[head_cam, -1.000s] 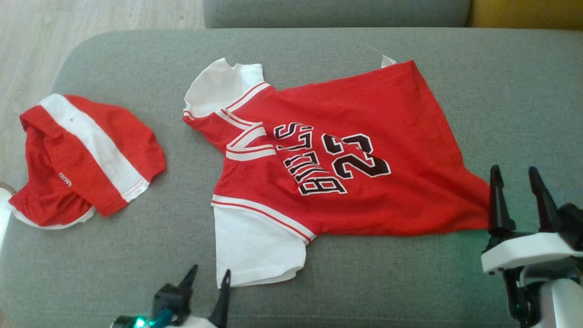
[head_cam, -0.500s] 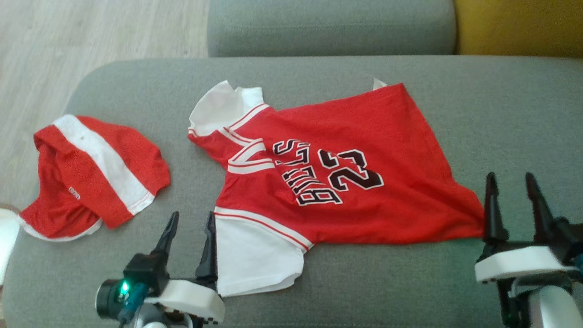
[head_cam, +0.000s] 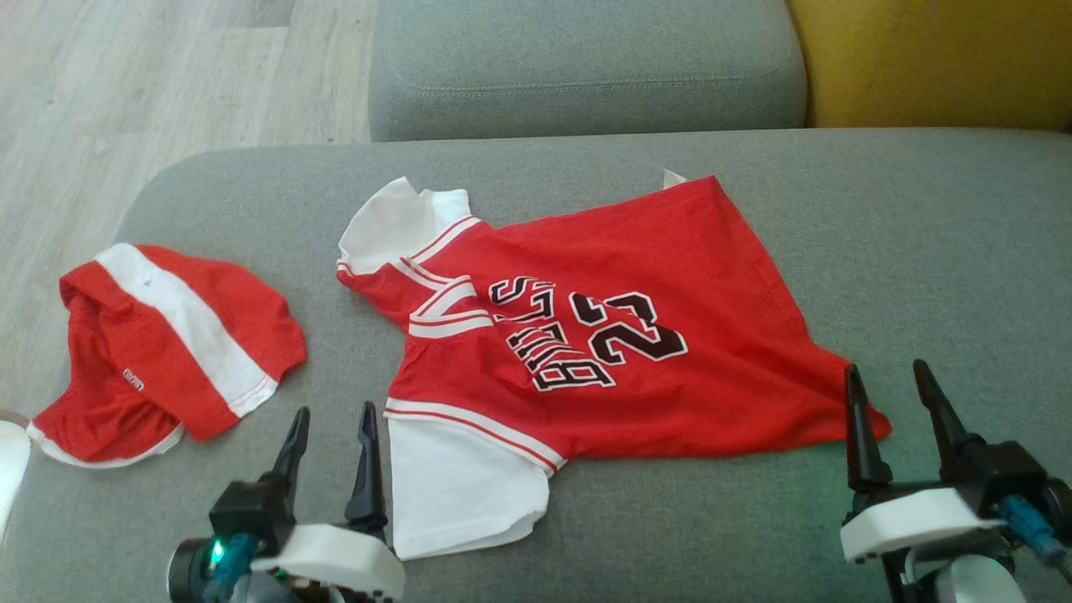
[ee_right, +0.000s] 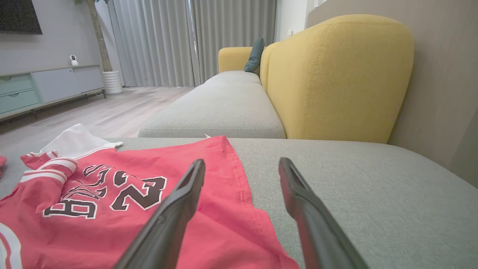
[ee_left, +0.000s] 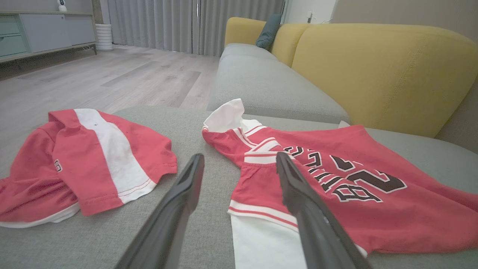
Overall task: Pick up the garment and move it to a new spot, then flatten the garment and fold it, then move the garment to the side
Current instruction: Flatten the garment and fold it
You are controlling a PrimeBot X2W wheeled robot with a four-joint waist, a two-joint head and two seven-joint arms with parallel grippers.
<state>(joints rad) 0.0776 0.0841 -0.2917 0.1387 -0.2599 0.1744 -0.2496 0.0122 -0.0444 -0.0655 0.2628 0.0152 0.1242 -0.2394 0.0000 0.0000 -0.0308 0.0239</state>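
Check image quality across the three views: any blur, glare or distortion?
Head view: even daylight, no hard shadows, slightly soft; the jersey lettering is legible. Left wrist view: wide-angle stretching, its own fingers blurred up close, cloth sharp. Right wrist view: same distortion; curtains evenly lit, no glare.

Home living room: sofa, curtains, sideboard, wood floor
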